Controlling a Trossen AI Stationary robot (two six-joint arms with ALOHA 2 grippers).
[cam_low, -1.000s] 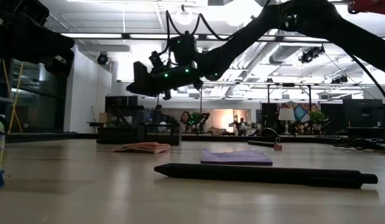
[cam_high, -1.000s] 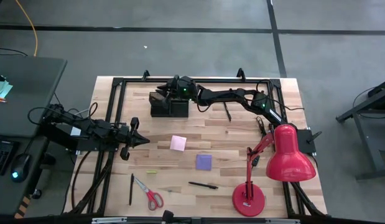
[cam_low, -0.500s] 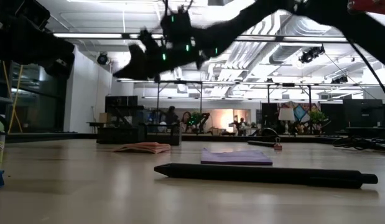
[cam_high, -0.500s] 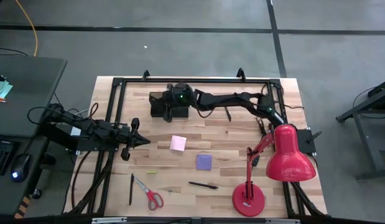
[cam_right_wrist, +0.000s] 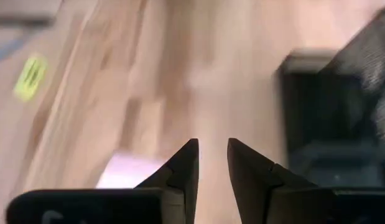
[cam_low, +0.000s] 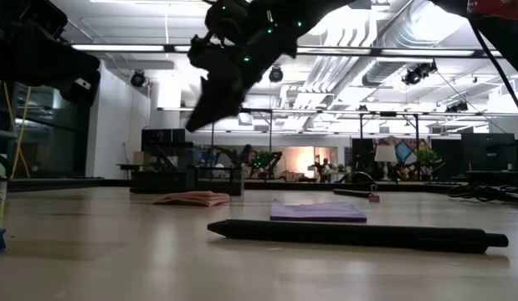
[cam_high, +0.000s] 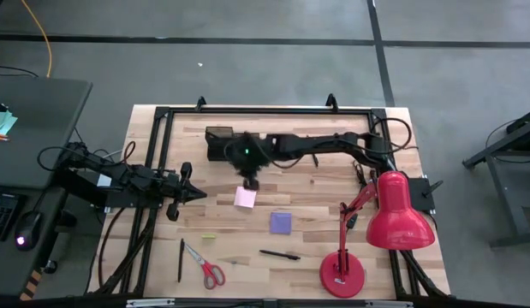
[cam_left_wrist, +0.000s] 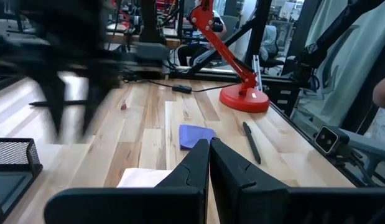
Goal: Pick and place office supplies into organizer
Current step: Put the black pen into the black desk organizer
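1. You see the pink pad lying flat, just beside the organizer.
2. Your right gripper hangs above that pad, jaws slightly apart, empty.
3. Your left gripper waits nearby, jaws together.

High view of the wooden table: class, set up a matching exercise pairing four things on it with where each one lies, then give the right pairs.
Column one:
1. pink square sticky-note pad
2. purple square sticky-note pad
3. red-handled scissors
4. small black mesh organizer

Column two:
A. near the table's front edge, left of the red desk lamp's round base
B. at the table's far side, beside the right arm
C. just below the right gripper
D. mid-table, between the pink pad and the lamp

Pairs: 1-C, 2-D, 3-A, 4-B
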